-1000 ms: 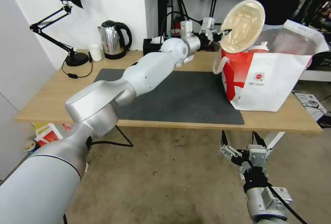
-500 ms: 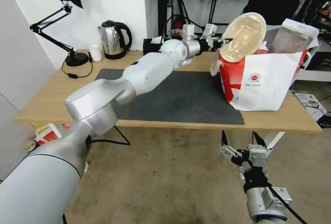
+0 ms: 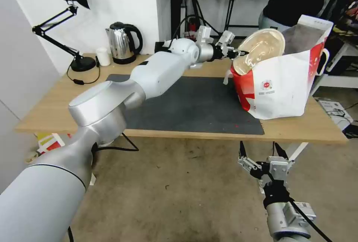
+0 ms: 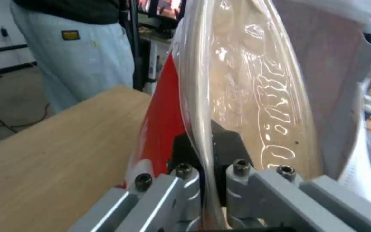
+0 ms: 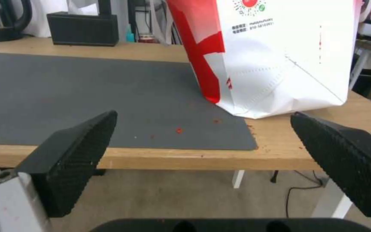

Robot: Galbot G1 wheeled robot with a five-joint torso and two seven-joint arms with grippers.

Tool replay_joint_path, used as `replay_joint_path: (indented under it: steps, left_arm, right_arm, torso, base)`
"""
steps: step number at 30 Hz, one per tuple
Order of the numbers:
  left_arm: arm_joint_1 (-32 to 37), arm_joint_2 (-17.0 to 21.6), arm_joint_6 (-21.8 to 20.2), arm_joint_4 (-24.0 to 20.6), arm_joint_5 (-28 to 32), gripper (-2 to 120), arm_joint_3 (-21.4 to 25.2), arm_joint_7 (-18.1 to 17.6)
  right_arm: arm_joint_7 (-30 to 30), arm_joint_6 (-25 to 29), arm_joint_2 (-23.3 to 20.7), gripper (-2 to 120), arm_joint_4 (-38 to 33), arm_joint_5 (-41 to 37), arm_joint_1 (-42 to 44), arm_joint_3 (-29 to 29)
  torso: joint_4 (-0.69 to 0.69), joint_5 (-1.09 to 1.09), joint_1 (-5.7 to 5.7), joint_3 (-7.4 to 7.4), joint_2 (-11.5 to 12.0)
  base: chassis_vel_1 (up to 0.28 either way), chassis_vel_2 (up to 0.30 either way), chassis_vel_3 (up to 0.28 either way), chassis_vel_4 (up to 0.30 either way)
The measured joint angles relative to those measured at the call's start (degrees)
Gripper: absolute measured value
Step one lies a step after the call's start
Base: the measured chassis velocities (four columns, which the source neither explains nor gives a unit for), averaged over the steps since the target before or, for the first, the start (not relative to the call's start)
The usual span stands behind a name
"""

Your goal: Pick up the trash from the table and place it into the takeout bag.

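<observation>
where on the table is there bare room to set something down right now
Most of the dark mat is bare, from the takeout bag leftward. Bare wood lies between mat and lamp. Crowded: the back edge by the kettle, and the bag mouth, where the left hand holds the tan bowl.

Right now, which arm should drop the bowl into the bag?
Left. Its pincer already pinches the bowl at the bag's mouth. The right pincer hangs open in front of the table.

L arm stretched fwd & up across the view, left claw (image 3: 238, 52) pinched shut on a rim, R arm low, right claw (image 3: 261, 155) upright, fingers wide apart
</observation>
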State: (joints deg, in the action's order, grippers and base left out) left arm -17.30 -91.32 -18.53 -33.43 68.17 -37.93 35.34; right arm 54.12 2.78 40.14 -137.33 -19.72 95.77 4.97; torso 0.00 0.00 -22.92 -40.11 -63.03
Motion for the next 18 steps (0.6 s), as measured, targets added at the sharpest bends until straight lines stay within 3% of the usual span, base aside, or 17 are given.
replay_joint_path:
  steps: [10,13,17,18]
  left_arm:
    - [-0.61,-0.01,-2.2,0.76,-4.54,3,-0.19,5.47]
    - [-0.63,0.0,-2.15,1.03,-5.16,19,-0.13,7.12]
    - [-0.62,0.01,-1.75,1.4,-6.29,29,-0.16,8.32]
    - [-0.61,0.02,-1.66,1.48,-6.74,37,-0.23,8.87]
  right_arm:
    - [0.0,0.0,0.0,100,0.0,0.0,0.0,0.0]
    - [0.0,0.0,0.0,100,0.0,0.0,0.0,0.0]
    - [0.0,0.0,0.0,100,0.0,0.0,0.0,0.0]
    - [0.0,0.0,0.0,100,0.0,0.0,0.0,0.0]
  torso:
    - [0.0,0.0,0.0,0.0,0.01]
    - [0.0,0.0,0.0,0.0,0.01]
    - [0.0,0.0,0.0,0.0,0.01]
    - [0.0,0.0,0.01,0.0,0.01]
  base:
    - [0.0,0.0,0.0,0.0]
    - [0.0,0.0,0.0,0.0]
    - [0.0,0.0,0.0,0.0]
    - [0.0,0.0,0.0,0.0]
